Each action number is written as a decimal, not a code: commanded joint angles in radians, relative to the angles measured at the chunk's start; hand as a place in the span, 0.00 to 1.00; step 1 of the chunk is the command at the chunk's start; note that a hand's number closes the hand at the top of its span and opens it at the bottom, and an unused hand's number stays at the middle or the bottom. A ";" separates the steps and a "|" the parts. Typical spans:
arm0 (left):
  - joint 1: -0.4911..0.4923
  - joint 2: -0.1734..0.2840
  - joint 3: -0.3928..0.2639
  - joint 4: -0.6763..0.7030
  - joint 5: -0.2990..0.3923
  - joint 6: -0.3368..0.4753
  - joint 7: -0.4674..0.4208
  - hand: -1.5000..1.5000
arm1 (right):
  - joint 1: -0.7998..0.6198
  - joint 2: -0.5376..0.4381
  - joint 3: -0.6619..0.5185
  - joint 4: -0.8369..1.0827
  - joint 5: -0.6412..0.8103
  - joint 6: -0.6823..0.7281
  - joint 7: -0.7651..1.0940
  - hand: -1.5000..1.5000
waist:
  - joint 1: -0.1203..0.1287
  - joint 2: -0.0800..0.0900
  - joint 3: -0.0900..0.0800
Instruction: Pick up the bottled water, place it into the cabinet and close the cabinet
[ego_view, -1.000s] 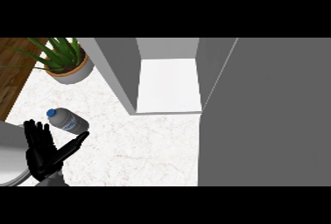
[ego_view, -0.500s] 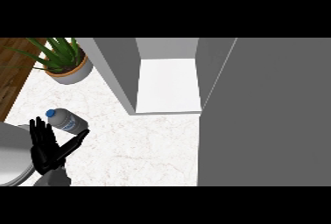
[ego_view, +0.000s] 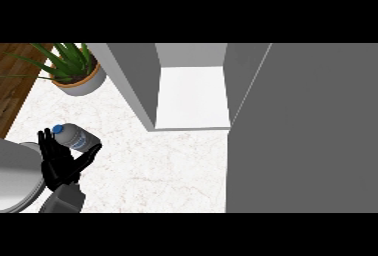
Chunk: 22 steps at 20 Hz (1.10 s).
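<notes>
one hand in view: the left hand, black, entering from the lower left on a grey forearm. its fingers stand straight and spread, thumb held out to the right. the hand sits directly against the bottled water, fingers along the bottle's left side and thumb below its right side; nothing curls round the bottle, so it holds nothing. whether skin and bottle actually touch cannot be told from this angle. the right hand does not show.

one bottled water, clear with a blue cap, standing on the white marbled counter at the left, well apart from the cabinet.

one cabinet, its interior showing a pale floor, open toward the counter. one grey cabinet door fills the right side of the view, swung out over the counter.

one potted plant, green spiky leaves in a grey pot with a tan rim, stands at the counter's upper left, beyond the bottle. one pale rounded object lies at the lower left edge, just beside the hand. a strip of wooden floor shows at far left. bare counter lies between bottle and cabinet opening.
</notes>
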 joint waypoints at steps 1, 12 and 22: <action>-0.045 0.010 0.017 0.057 0.022 -0.053 -0.039 0.00 | 0.022 0.019 0.010 -0.138 -0.071 -0.012 0.067 0.00 | 0.003 0.000 0.000; -0.125 0.016 0.027 0.180 0.026 -0.074 -0.123 1.00 | 0.066 0.034 -0.012 -0.122 -0.043 0.055 -0.003 0.00 | -0.007 -0.001 0.000; -0.059 -0.080 -0.252 0.070 -0.183 -0.275 -0.109 1.00 | 0.047 0.013 -0.064 -0.106 -0.087 0.033 0.003 0.00 | 0.015 -0.006 0.002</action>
